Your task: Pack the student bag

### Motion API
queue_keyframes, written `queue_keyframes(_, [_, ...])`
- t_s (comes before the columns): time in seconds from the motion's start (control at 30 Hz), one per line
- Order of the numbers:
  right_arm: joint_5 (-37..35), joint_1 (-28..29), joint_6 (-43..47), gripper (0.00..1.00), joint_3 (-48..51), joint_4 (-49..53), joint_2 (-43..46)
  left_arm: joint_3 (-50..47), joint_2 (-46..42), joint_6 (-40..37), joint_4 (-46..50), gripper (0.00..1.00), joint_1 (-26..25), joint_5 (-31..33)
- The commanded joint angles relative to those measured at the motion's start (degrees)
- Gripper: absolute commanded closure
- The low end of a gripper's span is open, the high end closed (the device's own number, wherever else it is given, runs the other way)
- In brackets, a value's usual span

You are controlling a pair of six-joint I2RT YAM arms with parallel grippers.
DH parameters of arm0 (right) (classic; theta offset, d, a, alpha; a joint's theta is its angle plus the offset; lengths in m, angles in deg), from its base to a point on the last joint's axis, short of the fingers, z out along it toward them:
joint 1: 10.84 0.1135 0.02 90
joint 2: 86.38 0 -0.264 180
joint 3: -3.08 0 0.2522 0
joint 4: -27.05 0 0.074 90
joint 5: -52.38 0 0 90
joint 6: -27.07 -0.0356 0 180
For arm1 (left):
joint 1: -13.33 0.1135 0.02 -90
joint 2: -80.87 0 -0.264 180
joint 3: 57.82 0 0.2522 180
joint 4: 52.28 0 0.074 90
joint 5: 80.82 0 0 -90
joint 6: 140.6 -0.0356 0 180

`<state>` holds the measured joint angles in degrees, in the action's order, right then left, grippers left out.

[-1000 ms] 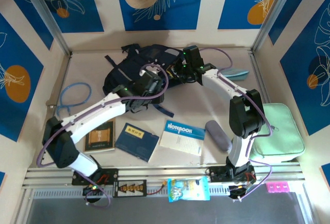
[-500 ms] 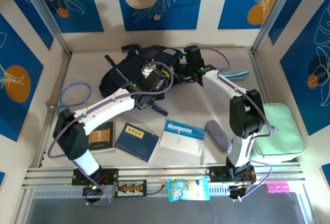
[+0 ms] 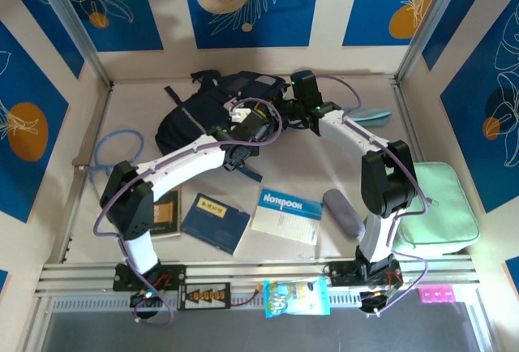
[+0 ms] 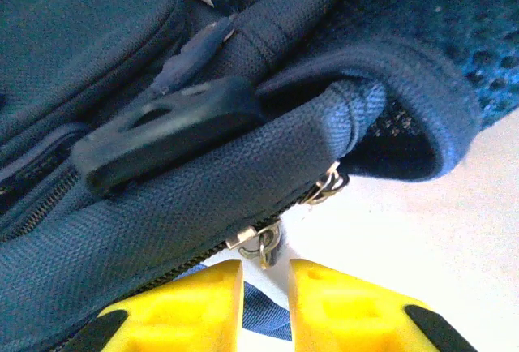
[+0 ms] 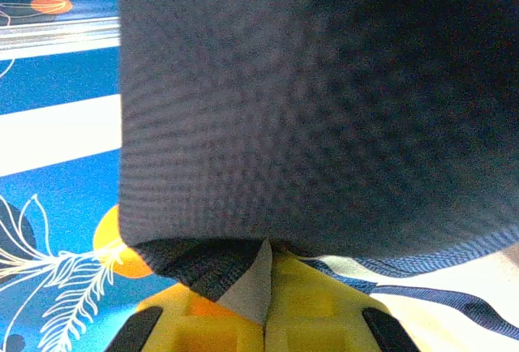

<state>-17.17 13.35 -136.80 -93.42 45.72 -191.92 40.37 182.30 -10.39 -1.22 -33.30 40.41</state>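
Since the frame a second earlier, the left arm has drawn its elbow in and carried the left pincer rightward along the large dark navy fabric student bag. The right arm has held its place.

Top external view: the student bag lies slumped at the far middle of the pale table. Both arms reach to its right-hand end. The right pincer meets it from the right and the left pincer from the near side, the two close together. A white notebook with blue lettering and a flat dark blue booklet lie near the arm bases, well apart from the bag and not yet packed.

Left wrist view: the yellow fingers stand narrowly apart and hold nothing. A small metal zip pull hangs from the bag's zip line just above the gap. A black plastic buckle lies across the fabric higher up.

Right wrist view: the right pincer is closed on a fold of the bag's dark fabric, with a pale strip pinched between the fingers.

Judgement: the step in hand appears to be opening the bag, with one pincer anchoring the cloth and the other lining up on the pull. The next move calls for a slight advance so the pull sits between the fingers. A firm closure should follow, then a steady draw along the zip while the anchor holds.
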Motion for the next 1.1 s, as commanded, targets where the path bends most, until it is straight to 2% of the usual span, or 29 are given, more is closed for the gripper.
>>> queue_keyframes(0.0, [6.8,0.0,-1.7,1.0,0.4,-4.2,3.6,2.2,0.4,-2.1,-0.6,0.78,0.3,2.8])
queue_keyframes(0.3, [6.9,-0.2,-2.0,1.0,1.6,-4.5,3.8,2.4,0.4,-2.2,-2.2,0.74,0.5,5.0])
queue_keyframes(0.6, [7.4,-0.2,-2.4,1.0,2.7,-4.8,4.2,3.5,1.8,0.1,-2.6,0.83,0.9,7.3])
queue_keyframes(0.8, [7.6,-0.1,-2.6,1.0,2.5,-5.0,4.1,3.7,2.7,0.7,-3.0,0.84,1.2,6.5])
queue_keyframes(0.97, [8.3,-0.2,-2.6,1.0,2.0,-4.9,3.8,3.0,2.8,-0.2,-6.4,0.8,1.3,4.7])
queue_keyframes(1.07, [8.4,-0.3,-2.4,1.0,1.9,-4.5,3.8,2.6,2.8,0.2,-7.4,0.81,1.3,5.4])
